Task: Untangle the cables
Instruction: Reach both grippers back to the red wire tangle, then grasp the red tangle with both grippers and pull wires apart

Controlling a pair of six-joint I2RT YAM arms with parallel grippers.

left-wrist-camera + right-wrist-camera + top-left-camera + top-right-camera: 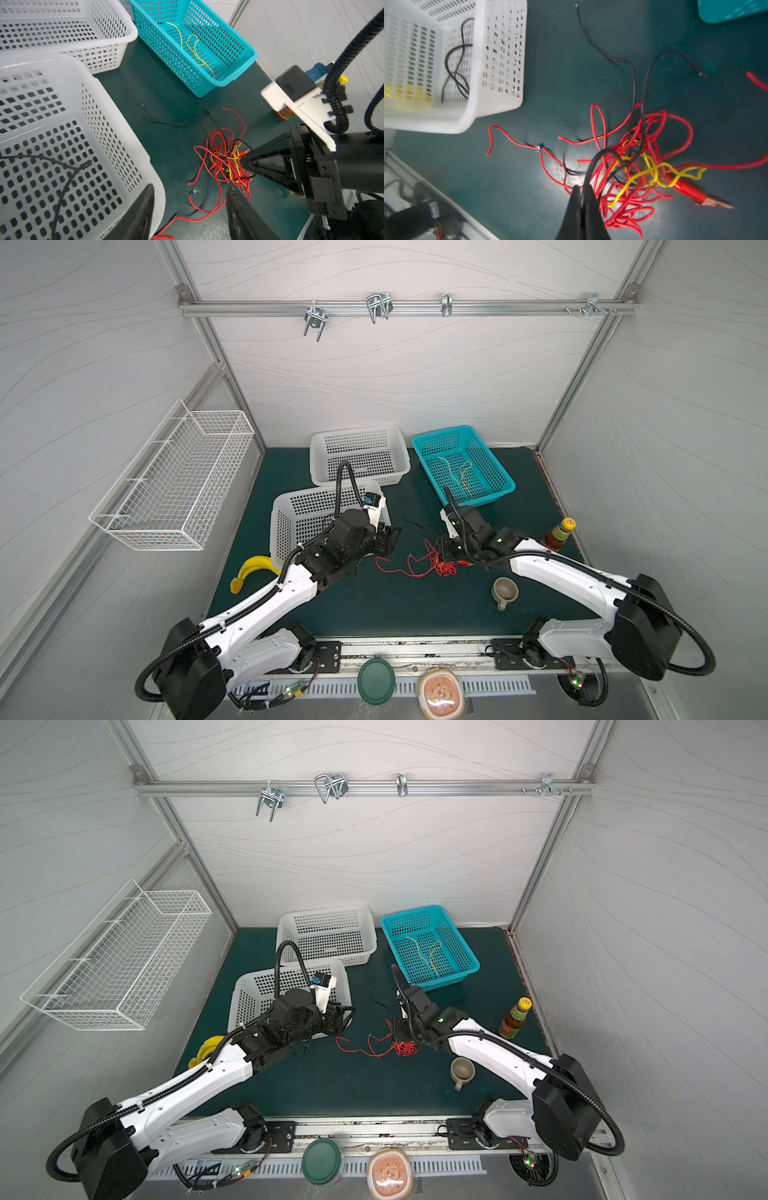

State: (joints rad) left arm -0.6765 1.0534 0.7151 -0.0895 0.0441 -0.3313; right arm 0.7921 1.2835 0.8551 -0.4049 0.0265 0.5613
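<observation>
The cables lie as a red, yellow and black tangle on the green mat in both top views. My right gripper is shut on a black cable at the edge of that tangle. A red clip lies beside it. Two black cable ends trail away over the mat. My left gripper is open, hovering near the tangle; only a loose red cable on the mat shows between its fingers.
The near white basket holds a black cable. A teal basket holds yellow cables. Another white basket stands behind. A banana, a cup and a sauce bottle sit around.
</observation>
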